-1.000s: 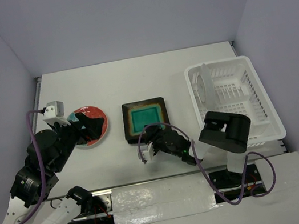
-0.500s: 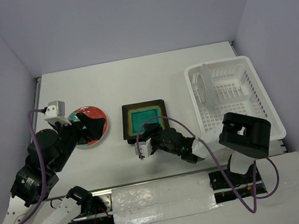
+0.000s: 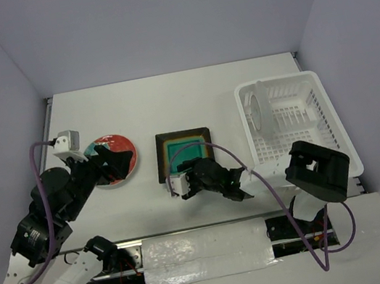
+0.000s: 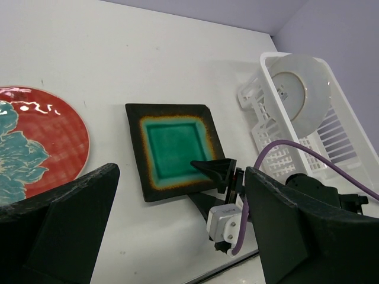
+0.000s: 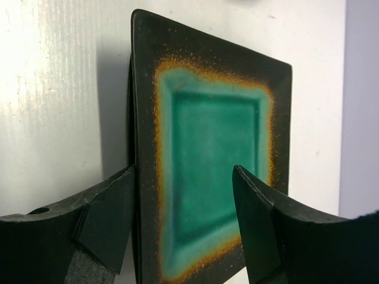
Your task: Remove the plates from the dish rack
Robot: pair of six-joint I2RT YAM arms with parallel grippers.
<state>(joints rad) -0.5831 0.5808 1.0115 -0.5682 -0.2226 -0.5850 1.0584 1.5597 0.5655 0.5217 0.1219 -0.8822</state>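
A square black-rimmed teal plate (image 3: 185, 150) lies flat on the table, also in the left wrist view (image 4: 174, 148) and the right wrist view (image 5: 207, 177). My right gripper (image 3: 183, 175) (image 5: 183, 171) is open and straddles the plate's near edge, one finger beside the rim and one over the teal centre. A round red-rimmed plate (image 3: 112, 159) (image 4: 35, 142) lies flat at the left. My left gripper (image 3: 103, 161) (image 4: 180, 177) is open and empty above it. A pale-backed round plate (image 3: 257, 106) (image 4: 302, 86) stands upright in the white dish rack (image 3: 337, 138) (image 4: 266, 142). No amber-centred plate shows.
The rack stands at the right of the table, close to the right wall. The right arm's elbow (image 3: 317, 171) hangs over the rack's near corner. A purple cable (image 3: 229, 157) loops from the right wrist. The table's front edge runs nearer to me than the right gripper.
My right gripper has stayed at the teal plate's near edge, and its elbow swung right over the rack corner. The left arm has barely moved.
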